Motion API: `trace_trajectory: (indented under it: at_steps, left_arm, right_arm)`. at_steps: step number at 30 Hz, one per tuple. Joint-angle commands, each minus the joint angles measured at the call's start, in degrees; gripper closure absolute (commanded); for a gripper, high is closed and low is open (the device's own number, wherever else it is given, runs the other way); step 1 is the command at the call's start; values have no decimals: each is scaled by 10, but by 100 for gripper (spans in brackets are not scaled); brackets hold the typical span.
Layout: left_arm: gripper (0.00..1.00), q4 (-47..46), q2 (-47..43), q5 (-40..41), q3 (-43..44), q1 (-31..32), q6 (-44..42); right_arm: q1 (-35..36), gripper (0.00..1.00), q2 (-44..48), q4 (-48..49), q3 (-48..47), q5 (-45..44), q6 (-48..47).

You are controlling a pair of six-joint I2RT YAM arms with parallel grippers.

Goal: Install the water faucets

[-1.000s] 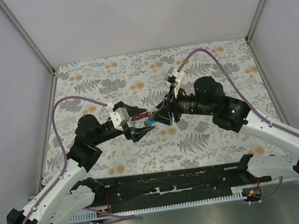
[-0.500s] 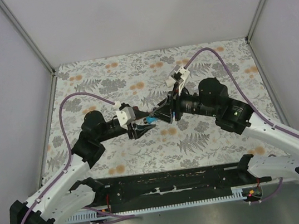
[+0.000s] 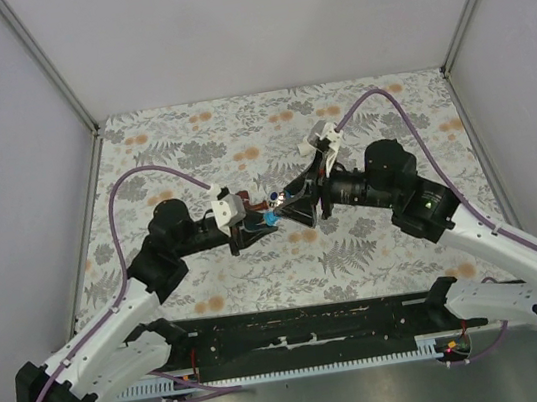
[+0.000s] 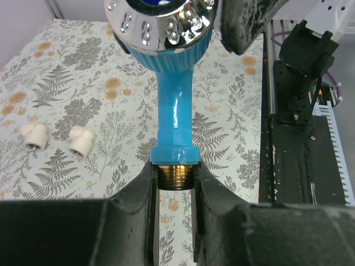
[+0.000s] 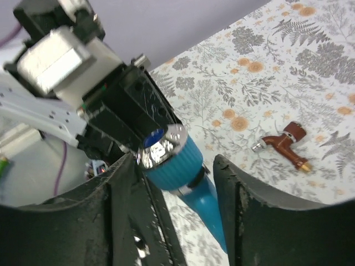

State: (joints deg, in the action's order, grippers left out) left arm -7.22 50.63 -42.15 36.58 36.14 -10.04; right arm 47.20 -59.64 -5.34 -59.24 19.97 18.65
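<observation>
Right, the left gripper (image 4: 175,180) is clamping the blue faucet (image 4: 175,116) by its brass thread (image 4: 176,185), holding it in the air over the table (image 4: 72,66) with the spout body pointing away from the wrist. The right gripper (image 5: 176,163) is sitting with its jaws apart, straddling the chrome-capped handle (image 5: 166,149) and holding nothing. From the right wrist view there's a gap on one side of the knob, and I can't tell if the other finger is touching. I'm reading this as a handover, since the thread needs to be free before it can go into a fitting. To do it well, the right should be closing square on the ribbed blue part of the knob, not on the slick chrome dome, and the left should only be letting go once that grip looks firm. Off-centre contact is likely going to twist the faucet in the left's narrow hold on the thread. Further out, the red-brown faucet (image 5: 284,144) is lying on its side on the cloth, untouched, well apart from both grippers. Two white fittings (image 4: 34,136) (image 4: 82,140) are lying side by side toward the back, right of centre, and the right gripper is partly covering them from above. The black base rail (image 4: 299,160) is running close on the near side, so it's limiting any swing that way.
</observation>
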Motion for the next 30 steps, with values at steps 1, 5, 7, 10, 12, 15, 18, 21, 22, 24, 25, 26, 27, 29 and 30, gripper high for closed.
trace_trajectory:
  at_steps: [1,5,7,10,12,15,18,21,22,24,25,26,27,29,30]
  left_arm:
    - [98,0,-26,-4,37,-5,42]
    - [98,19,-27,-32,47,-5,43]
    - [98,29,-24,-50,55,-5,45]
    - [98,67,-13,-66,76,-4,36]
    - [98,97,-8,-66,88,-4,29]
    - [98,113,1,-65,100,-4,28]
    - [98,122,10,-65,108,-4,30]
    - [98,140,17,-65,118,-3,28]
    - [98,144,20,-65,121,-3,27]
    - [98,149,23,-65,126,-2,26]
    - [98,149,25,-65,128,-3,27]
    - [98,149,25,-65,130,-1,26]
    - [98,149,26,-66,132,-2,25]
    - [98,148,28,-68,133,-1,25]
    - [98,149,29,-70,133,0,25]
  right_arm:
    - [-28,30,19,-34,1,127,-118]
    - [-49,26,8,-63,-10,231,-167]
    - [-53,26,1,-72,-16,258,-181]
    - [-55,29,-14,-81,-29,298,-210]
    - [-55,30,-27,-98,-43,314,-223]
    - [-55,33,-50,-130,-71,333,-244]
    - [-55,34,-60,-131,-77,336,-250]
    - [-55,36,-66,-131,-83,337,-251]
    - [-55,36,-69,-132,-83,339,-251]
    - [-55,38,-75,-134,-86,341,-250]
    - [-55,39,-77,-133,-87,343,-250]
    - [-55,39,-79,-132,-87,343,-250]
    - [-55,41,-82,-132,-88,343,-248]
    - [-55,43,-87,-131,-90,346,-246]
    - [-55,44,-88,-129,-91,348,-245]
